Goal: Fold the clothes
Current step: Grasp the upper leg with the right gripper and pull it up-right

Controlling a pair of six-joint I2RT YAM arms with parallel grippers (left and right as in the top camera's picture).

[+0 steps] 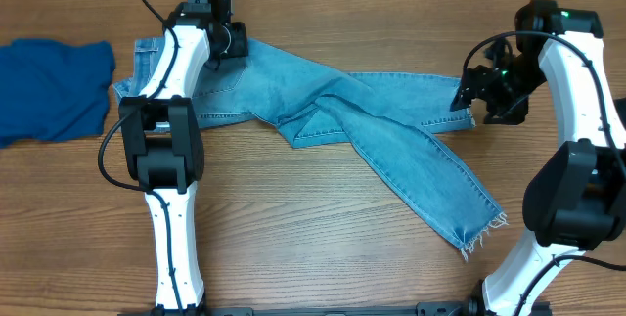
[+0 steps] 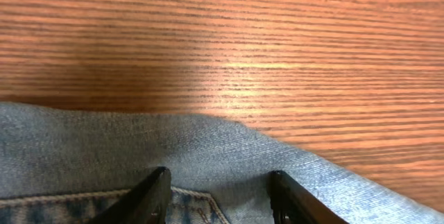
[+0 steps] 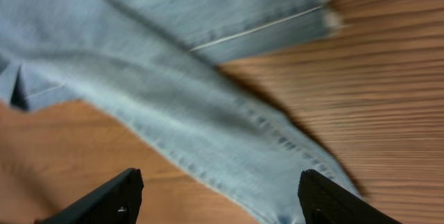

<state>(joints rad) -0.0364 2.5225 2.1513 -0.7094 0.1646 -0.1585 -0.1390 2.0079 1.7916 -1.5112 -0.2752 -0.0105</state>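
Pale-blue denim jeans (image 1: 323, 111) lie spread on the wooden table, waistband at the left and the legs crossing. One leg ends at the right by my right gripper; the other runs to a frayed hem (image 1: 481, 230) at the lower right. My left gripper (image 1: 227, 40) is open at the waistband end. In its wrist view the fingers (image 2: 218, 196) straddle flat denim (image 2: 104, 141) with pocket stitching. My right gripper (image 1: 476, 96) is open beside the upper leg's hem. Its wide-apart fingers (image 3: 222, 200) hang above a blurred jeans leg (image 3: 173, 99). A royal-blue garment (image 1: 49, 89) lies at the far left. A dark navy garment is partly in view at the right edge.
The wooden table (image 1: 323, 238) runs under everything. The two arm bases stand at the front edge, left (image 1: 174, 257) and right (image 1: 528, 277). A pale wall or board runs along the table's back edge.
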